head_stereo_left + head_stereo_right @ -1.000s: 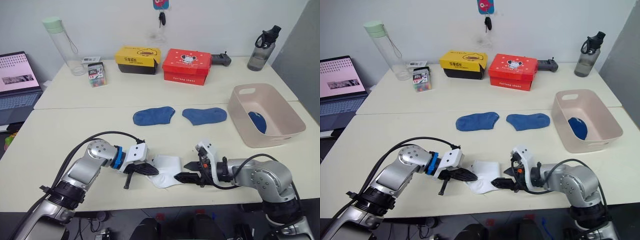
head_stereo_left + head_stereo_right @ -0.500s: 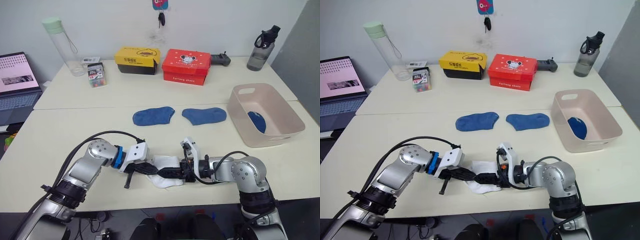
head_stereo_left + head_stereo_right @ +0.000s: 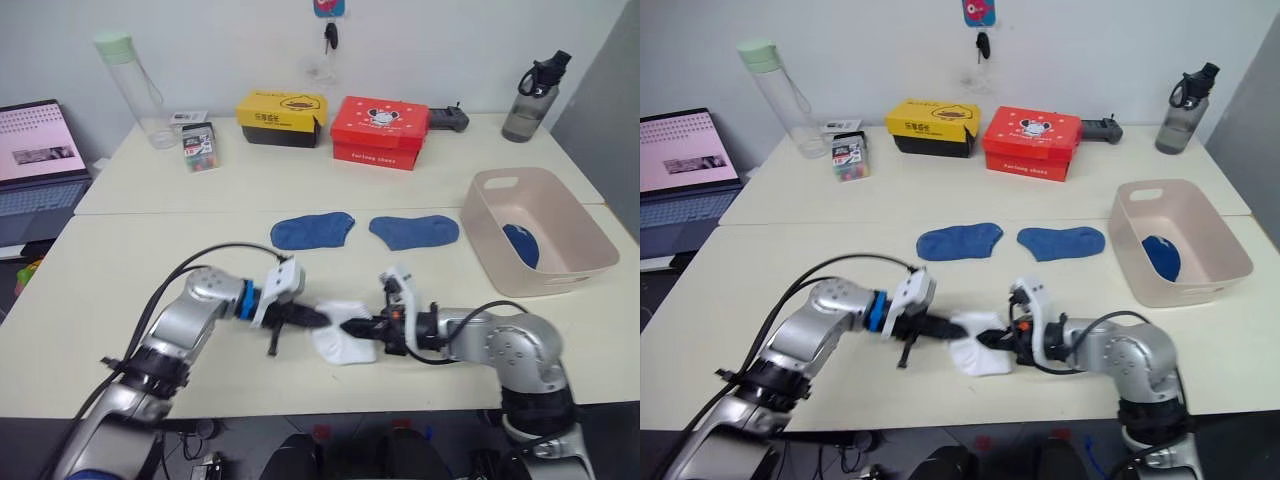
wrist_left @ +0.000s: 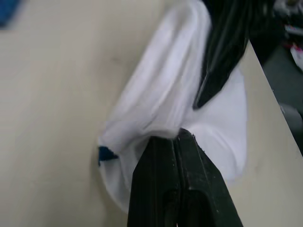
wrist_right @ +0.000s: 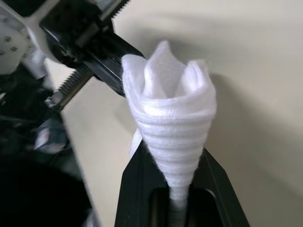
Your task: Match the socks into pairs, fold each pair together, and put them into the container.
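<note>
I work close to the near edge of the tabletop (image 3: 120, 270), where the white pair (image 3: 345, 332) lies bunched between my two arms. Bare tabletop lies to either side of it, and more between it and the two medium blue socks, one (image 3: 311, 230) beside the other (image 3: 414, 230), lying flat and apart farther back. The container (image 3: 565, 270) sits well off to my right, well back from that edge, with something dark blue (image 3: 521, 244) inside.

My left end effector (image 3: 314, 318) has its fingers pressed together against the white fabric; my left wrist view shows them closed at the sock's edge, a small navy mark (image 4: 106, 153) just beside them. My right end effector (image 3: 358, 327) pinches the fabric: the right wrist view shows the ribbed cuff (image 5: 173, 142) squeezed between its two fingers and fanning out above them.

Along the back I count one yellow box (image 3: 280, 118), one red box (image 3: 381, 131), two bottles, clear (image 3: 131, 87) and dark (image 3: 530, 96), and a laptop (image 3: 40, 160).
</note>
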